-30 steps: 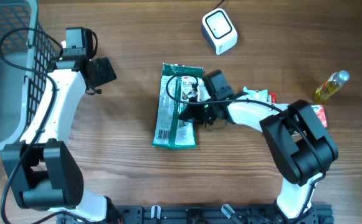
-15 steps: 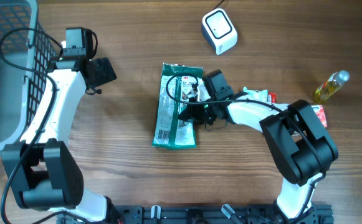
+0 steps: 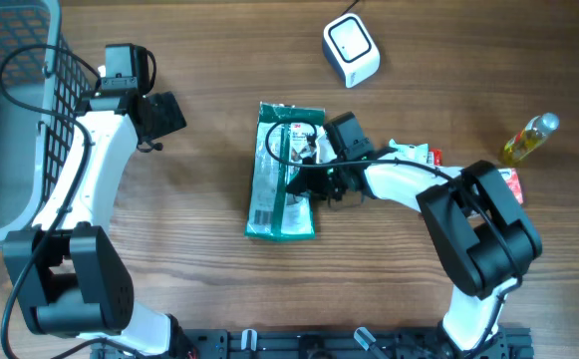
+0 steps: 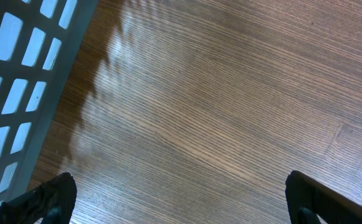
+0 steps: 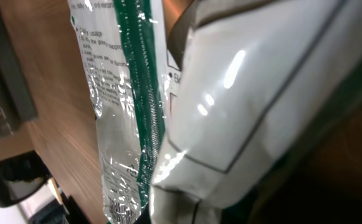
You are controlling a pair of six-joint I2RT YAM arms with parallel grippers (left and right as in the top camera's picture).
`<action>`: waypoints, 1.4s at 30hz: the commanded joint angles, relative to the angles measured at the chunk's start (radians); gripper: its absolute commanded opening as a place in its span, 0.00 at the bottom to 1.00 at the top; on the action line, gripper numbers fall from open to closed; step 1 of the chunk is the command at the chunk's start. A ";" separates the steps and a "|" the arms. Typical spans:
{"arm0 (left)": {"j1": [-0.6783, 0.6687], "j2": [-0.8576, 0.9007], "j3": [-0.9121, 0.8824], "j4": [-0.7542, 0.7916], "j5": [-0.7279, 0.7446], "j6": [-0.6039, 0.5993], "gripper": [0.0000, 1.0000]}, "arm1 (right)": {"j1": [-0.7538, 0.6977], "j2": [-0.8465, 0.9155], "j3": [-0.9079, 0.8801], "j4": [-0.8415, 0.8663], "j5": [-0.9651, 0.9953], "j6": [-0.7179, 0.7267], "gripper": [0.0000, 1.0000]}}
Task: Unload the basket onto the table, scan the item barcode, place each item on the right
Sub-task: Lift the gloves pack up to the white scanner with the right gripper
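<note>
A green and clear plastic packet (image 3: 282, 172) lies flat in the middle of the wooden table, with its barcode (image 3: 260, 213) at its lower left corner. My right gripper (image 3: 311, 185) rests on the packet's right edge and is shut on it. The right wrist view is filled by the packet (image 5: 230, 106) at very close range, and its fingers are hidden. The white scanner (image 3: 351, 50) stands at the back, right of centre. My left gripper (image 3: 161, 115) hovers far left near the basket, open, with bare wood between its fingertips (image 4: 181, 202).
A grey plastic basket (image 3: 10, 120) fills the left edge, its wall also seen from the left wrist as the basket (image 4: 19, 81). A small oil bottle (image 3: 528, 138) lies at the far right. Other packets (image 3: 414, 153) sit beside the right arm.
</note>
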 commanded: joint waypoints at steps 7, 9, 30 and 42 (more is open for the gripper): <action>0.002 -0.001 0.008 -0.001 -0.019 -0.002 1.00 | 0.006 -0.515 0.032 -0.306 0.251 -0.177 0.04; 0.002 -0.001 0.008 -0.001 -0.019 -0.002 1.00 | 0.005 -0.574 0.108 -0.415 0.281 -0.225 0.04; 0.002 -0.001 0.008 -0.001 -0.019 -0.002 1.00 | 0.006 0.087 0.960 -0.577 1.276 -0.969 0.04; 0.002 -0.001 0.008 0.000 -0.019 -0.002 1.00 | 0.001 0.340 0.959 0.080 1.451 -1.389 0.04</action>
